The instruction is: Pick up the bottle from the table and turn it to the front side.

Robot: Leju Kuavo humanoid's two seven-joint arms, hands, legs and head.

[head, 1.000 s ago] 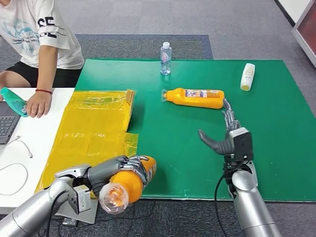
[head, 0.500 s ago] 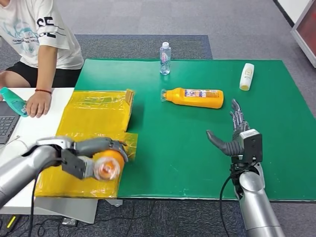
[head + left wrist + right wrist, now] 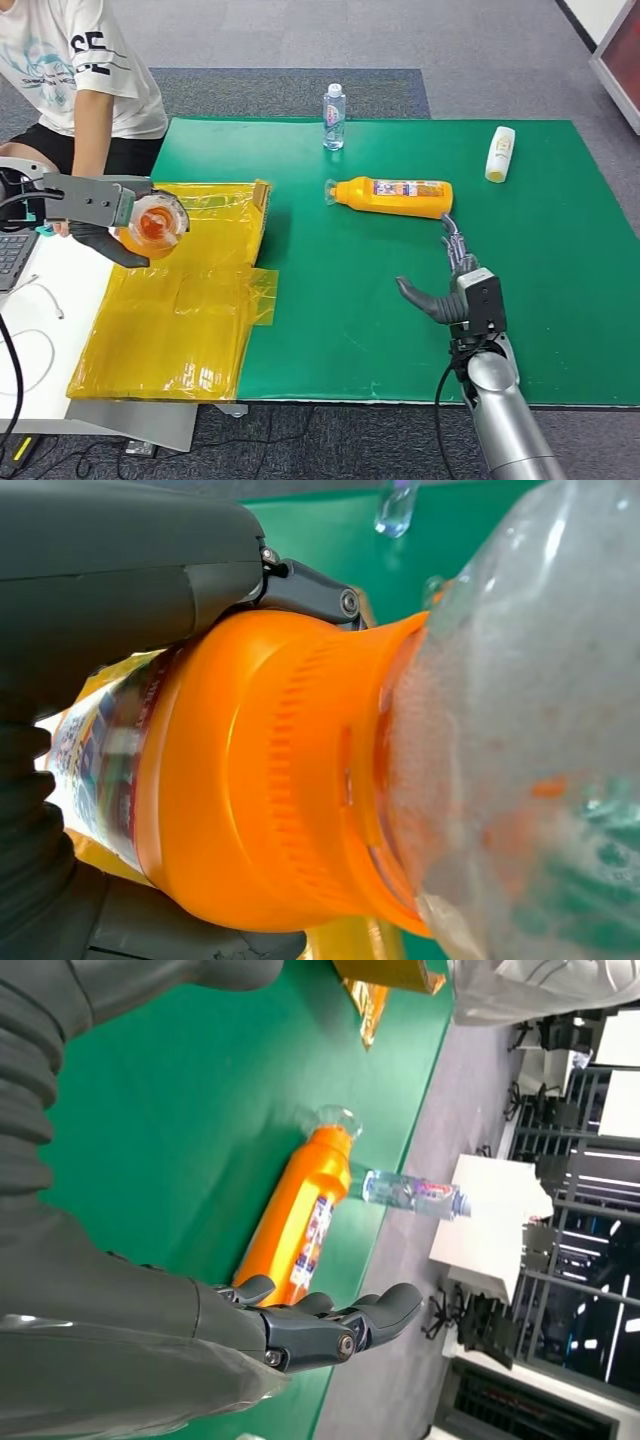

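My left hand (image 3: 98, 215) grips an orange bottle (image 3: 153, 224) with a clear cap, lifted above the yellow plastic sheet (image 3: 181, 300) at the left, its cap end facing me. The left wrist view has the same orange bottle (image 3: 249, 770) close up with its clear cap (image 3: 521, 730), my dark fingers (image 3: 136, 550) wrapped round the body. A second orange bottle (image 3: 396, 197) lies on its side on the green mat (image 3: 377, 310), label up. My right hand (image 3: 453, 285) hovers open just in front of its base end, apart from it; this lying orange bottle (image 3: 298, 1220) is also in the right wrist view beyond my fingers (image 3: 332, 1325).
A small clear water bottle (image 3: 335, 117) stands at the mat's far edge. A white bottle (image 3: 501, 154) lies at the far right. A person (image 3: 83, 80) sits at the far left, hand (image 3: 74, 210) on the white table beside a teal object (image 3: 26, 205) and a laptop (image 3: 11, 255).
My left arm has swung the held orange bottle from the table's near edge up and to the far left, over the yellow sheet. My right hand drew back, then returned near the lying bottle.
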